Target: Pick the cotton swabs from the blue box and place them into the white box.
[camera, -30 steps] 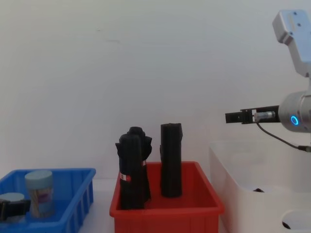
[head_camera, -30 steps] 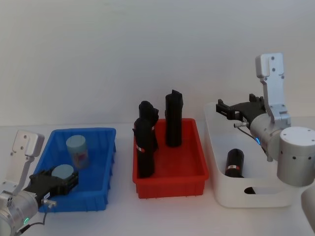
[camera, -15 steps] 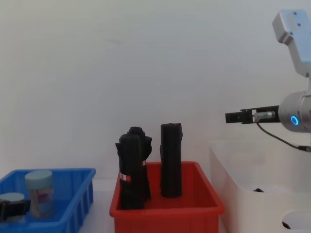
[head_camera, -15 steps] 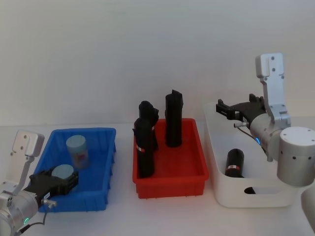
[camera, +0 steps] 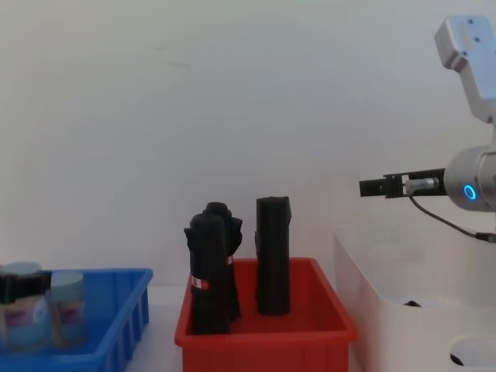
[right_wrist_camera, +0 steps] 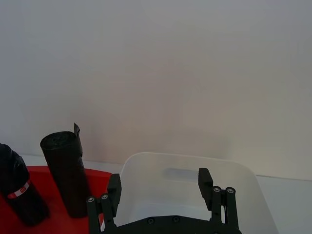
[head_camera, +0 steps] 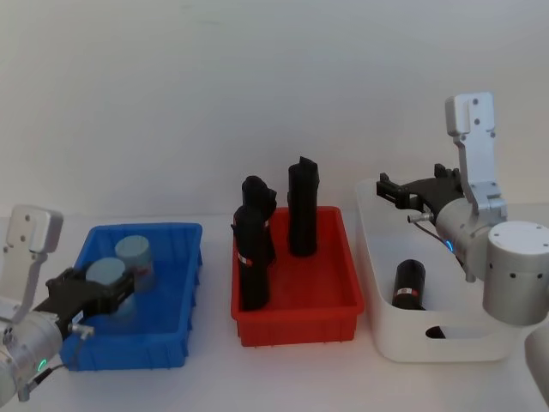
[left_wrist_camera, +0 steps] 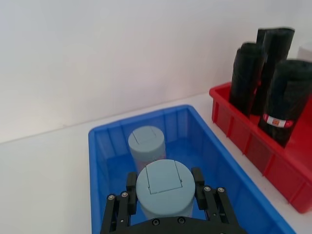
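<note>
While right pincer (right_wrist_camera: 160, 177) gapes over white box (head_camera: 376, 287), left pincer (left_wrist_camera: 164, 180) clamps cotton swabs (head_camera: 106, 273).

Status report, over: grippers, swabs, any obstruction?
Left gripper shut on one cotton swab jar, over the blue box. Second jar stands in it. Right gripper open above the white box. Red bin with black rolls sits between boxes.

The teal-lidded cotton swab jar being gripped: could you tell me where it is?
In the head view, far left: the teal-lidded jar is clamped in the left gripper, within the shallow blue plastic box, just in front of the second jar.
</note>
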